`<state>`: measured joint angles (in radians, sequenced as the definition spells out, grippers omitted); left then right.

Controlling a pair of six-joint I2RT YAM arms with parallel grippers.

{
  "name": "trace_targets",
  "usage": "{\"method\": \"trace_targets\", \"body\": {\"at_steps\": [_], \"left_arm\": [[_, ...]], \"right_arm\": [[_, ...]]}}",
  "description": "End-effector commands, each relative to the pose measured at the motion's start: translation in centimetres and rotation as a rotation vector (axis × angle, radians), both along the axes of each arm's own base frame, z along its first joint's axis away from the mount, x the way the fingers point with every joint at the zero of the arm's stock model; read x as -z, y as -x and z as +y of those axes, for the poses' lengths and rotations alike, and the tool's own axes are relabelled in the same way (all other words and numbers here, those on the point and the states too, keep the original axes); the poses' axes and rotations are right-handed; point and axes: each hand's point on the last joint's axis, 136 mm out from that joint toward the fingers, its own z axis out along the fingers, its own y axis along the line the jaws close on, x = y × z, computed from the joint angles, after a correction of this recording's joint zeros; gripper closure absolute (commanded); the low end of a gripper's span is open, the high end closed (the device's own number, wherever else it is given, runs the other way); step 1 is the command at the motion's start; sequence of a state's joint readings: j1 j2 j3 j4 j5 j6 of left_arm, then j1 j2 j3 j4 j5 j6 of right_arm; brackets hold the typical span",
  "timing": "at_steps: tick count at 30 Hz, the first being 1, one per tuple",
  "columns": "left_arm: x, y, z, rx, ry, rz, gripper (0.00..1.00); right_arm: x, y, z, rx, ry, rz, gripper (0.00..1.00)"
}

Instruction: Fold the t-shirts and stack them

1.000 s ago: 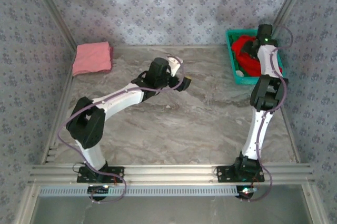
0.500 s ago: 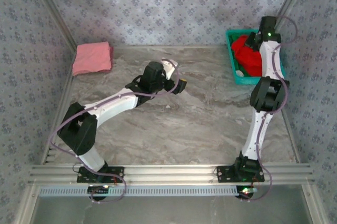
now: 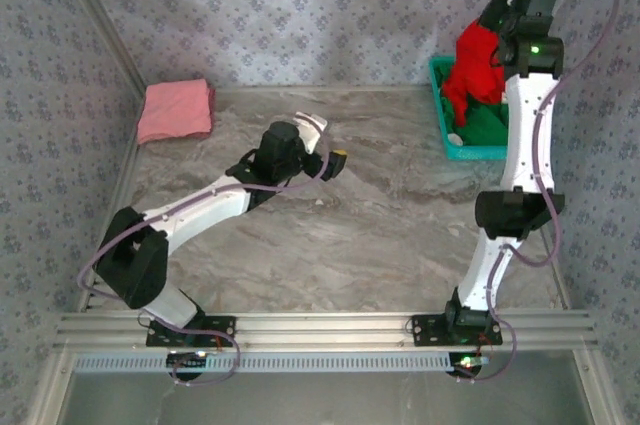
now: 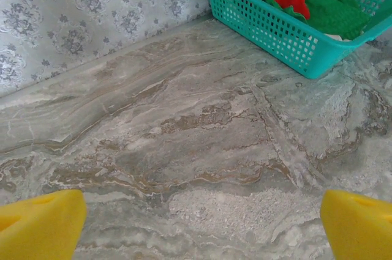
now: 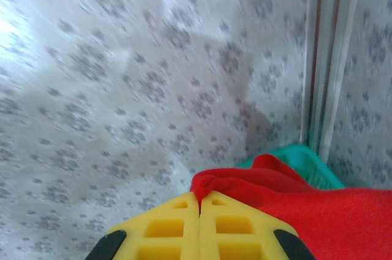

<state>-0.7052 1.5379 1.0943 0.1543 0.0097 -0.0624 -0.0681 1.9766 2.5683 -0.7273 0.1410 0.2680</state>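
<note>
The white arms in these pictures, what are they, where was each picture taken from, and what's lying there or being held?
They are two robot arms bolted to the near edge of a marble-patterned table. One picture looks down from above and behind them. The other two come from a small camera on each wrist, so the yellow pieces at the bottom are that arm's own fingers. The left gripper is open and empty above bare table. The right gripper is shut on a red t-shirt, which hangs over a teal basket at the far right. A green t-shirt lies in the basket. A folded pink t-shirt sits at the far left.
</note>
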Motion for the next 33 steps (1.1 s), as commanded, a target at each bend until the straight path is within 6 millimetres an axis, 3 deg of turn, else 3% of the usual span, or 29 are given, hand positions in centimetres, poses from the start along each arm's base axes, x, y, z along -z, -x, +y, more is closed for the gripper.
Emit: {"method": "trace_targets", "body": {"at_steps": [1, 5, 9, 14, 18, 20, 23, 26, 28, 29, 31, 33], "left_arm": [[-3.9, -1.1, 2.0, -0.053, 0.091, -0.073, 0.02], [-5.6, -1.1, 3.5, -0.074, 0.115, -0.107, 0.02], [-8.0, -0.6, 4.4, -0.085, 0.139, -0.166, 0.02], [-11.8, 0.9, 5.8, -0.099, 0.190, -0.236, 0.02], [-13.5, 2.7, 8.5, -0.161, 0.207, -0.305, 0.02], [-13.6, 3.6, 10.3, -0.210, 0.202, -0.329, 0.02], [-12.5, 4.9, 13.4, -0.297, 0.177, -0.333, 0.02], [-10.8, 6.3, 16.7, -0.379, 0.161, -0.309, 0.02], [-9.2, 6.7, 18.8, -0.432, 0.149, -0.265, 0.02], [-8.6, 6.8, 19.2, -0.437, 0.145, -0.243, 0.02], [-7.0, 6.8, 19.2, -0.419, 0.115, -0.192, 0.02], [-5.1, 6.1, 18.4, -0.395, 0.067, -0.128, 0.02]], "right_arm": [[-6.9, 3.5, 1.8, -0.023, 0.089, -0.148, 1.00], [-13.0, 8.1, 4.9, -0.129, 0.097, -0.309, 1.00], [-17.1, 12.9, 10.4, -0.297, 0.144, -0.425, 1.00], [-19.5, 18.7, 17.4, -0.541, 0.177, -0.512, 1.00], [-18.5, 21.6, 22.7, -0.756, 0.171, -0.511, 1.00], [-16.8, 21.4, 24.4, -0.779, 0.168, -0.463, 1.00], [-12.3, 19.1, 26.9, -0.782, 0.150, -0.370, 1.00], [-5.9, 16.1, 29.1, -0.786, 0.067, -0.252, 1.00], [0.0, 12.8, 29.0, -0.683, 0.000, -0.121, 1.00], [2.9, 11.2, 28.6, -0.630, -0.028, -0.054, 0.96], [9.2, 7.6, 27.5, -0.546, -0.070, 0.087, 0.65], [14.1, 4.8, 26.9, -0.515, -0.065, 0.207, 0.56]]}}
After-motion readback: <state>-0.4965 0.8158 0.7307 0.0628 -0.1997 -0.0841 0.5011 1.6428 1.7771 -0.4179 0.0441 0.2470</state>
